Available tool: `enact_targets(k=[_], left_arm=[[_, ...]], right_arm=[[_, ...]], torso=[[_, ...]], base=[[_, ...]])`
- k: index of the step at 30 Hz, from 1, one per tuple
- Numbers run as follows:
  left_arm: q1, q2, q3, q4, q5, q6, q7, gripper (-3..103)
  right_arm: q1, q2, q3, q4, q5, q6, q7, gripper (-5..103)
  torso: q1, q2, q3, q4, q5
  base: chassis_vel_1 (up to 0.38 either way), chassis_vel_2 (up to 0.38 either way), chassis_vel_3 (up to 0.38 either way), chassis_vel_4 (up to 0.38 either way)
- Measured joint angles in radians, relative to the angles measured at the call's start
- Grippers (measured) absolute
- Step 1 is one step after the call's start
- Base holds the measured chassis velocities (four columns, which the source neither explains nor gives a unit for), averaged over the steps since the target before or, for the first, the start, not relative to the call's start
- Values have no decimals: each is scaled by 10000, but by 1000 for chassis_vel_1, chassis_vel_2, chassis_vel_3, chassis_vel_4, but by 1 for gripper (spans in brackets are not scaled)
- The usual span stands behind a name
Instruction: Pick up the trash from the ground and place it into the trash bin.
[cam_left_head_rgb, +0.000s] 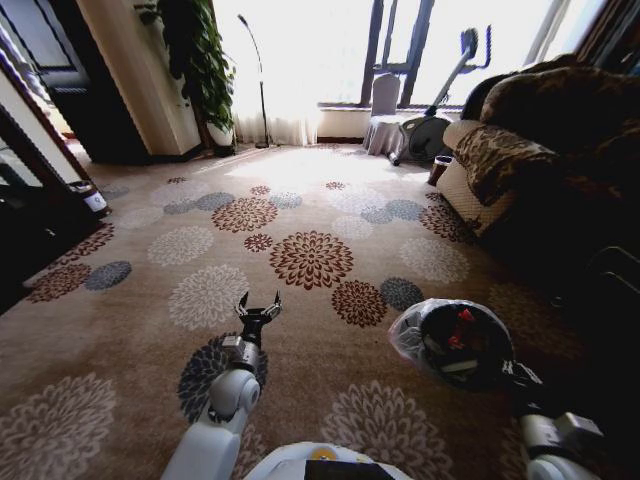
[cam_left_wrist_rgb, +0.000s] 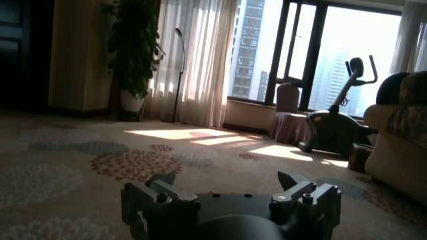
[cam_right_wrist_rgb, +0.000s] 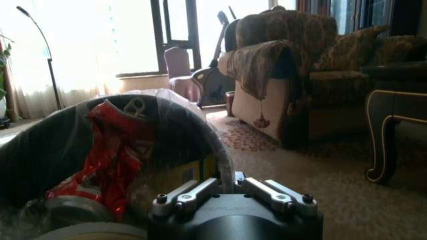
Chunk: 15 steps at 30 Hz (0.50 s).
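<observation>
closest to me, my left gripper (cam_left_head_rgb: 258, 305) hangs low over the flowered carpet (cam_left_head_rgb: 310, 260), fingers spread apart with nothing between them; the left wrist view shows the same open fork (cam_left_wrist_rgb: 230, 186) and rug ahead of it, with the window beyond. on my right, the right gripper (cam_right_wrist_rgb: 227, 181) has its fingers drawn in on the rim of the trash bin (cam_left_head_rgb: 455, 345), a black bucket lined with a filmy plastic bag, which i'm holding up off the floor and tipped so its mouth faces my head camera. inside i can make out a crumpled red wrapper (cam_right_wrist_rgb: 113, 150) and a yellowish boxy thing (cam_right_wrist_rgb: 187, 175) behind the bag film; what else is in there is too dark and wrinkled to tell. the bin itself blocks the gripper's fingertips in the head view.

just past the bin on the right stands a patterned sofa (cam_left_head_rgb: 530, 150) with a throw over its arm, and a dark wooden table leg (cam_right_wrist_rgb: 383, 135) near it; that whole side is deep in shadow. farther off, by the bright window, i see an exercise bike (cam_left_wrist_rgb: 337, 122), a covered chair (cam_left_head_rgb: 383, 115), a floor lamp (cam_left_head_rgb: 255, 75) and a tall potted plant (cam_left_head_rgb: 200, 60). the glare washes out the floor beneath the curtains.
</observation>
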Motion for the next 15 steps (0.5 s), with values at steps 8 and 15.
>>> enact_targets(k=[8,15], left_arm=[[0,0,0,0,-1,0,0,100],[0,0,0,0,0,0,1,100]], right_arm=[[0,0,0,0,0,0,0,1],[-1,0,0,0,0,-1,0,1]], torso=[[0,0,0,-1,0],[0,0,0,-1,0]], base=[[0,0,0,0],[0,0,0,0]])
